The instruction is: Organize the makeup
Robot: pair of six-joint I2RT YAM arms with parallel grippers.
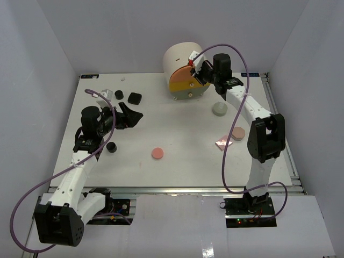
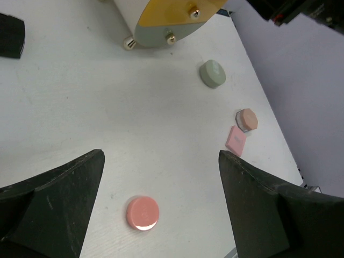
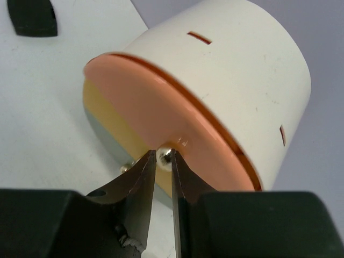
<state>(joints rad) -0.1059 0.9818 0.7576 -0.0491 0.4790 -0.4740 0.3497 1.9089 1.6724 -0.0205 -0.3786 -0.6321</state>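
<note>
The makeup lies scattered on the white table. A pink round compact (image 1: 157, 153) (image 2: 142, 213) sits mid-table, below and between the fingers of my open left gripper (image 1: 131, 115) (image 2: 160, 156), which touches nothing. To the right lie a grey-green compact (image 1: 219, 109) (image 2: 212, 73), a tan compact (image 1: 238, 133) (image 2: 247, 119) and a pink square palette (image 1: 223, 143) (image 2: 236, 140). Small black jars (image 1: 112, 147) (image 1: 119, 95) stand at the left. My right gripper (image 1: 198, 70) (image 3: 164, 156) is slightly open at the small metal knob (image 3: 166, 156) of the orange drawer (image 3: 161, 102).
The big cream cylindrical box (image 1: 180, 56) (image 3: 231, 70) stands at the back centre with orange, yellow and grey drawer fronts. A black square case (image 1: 134, 98) (image 3: 33, 19) lies at the back left. White walls close in on three sides.
</note>
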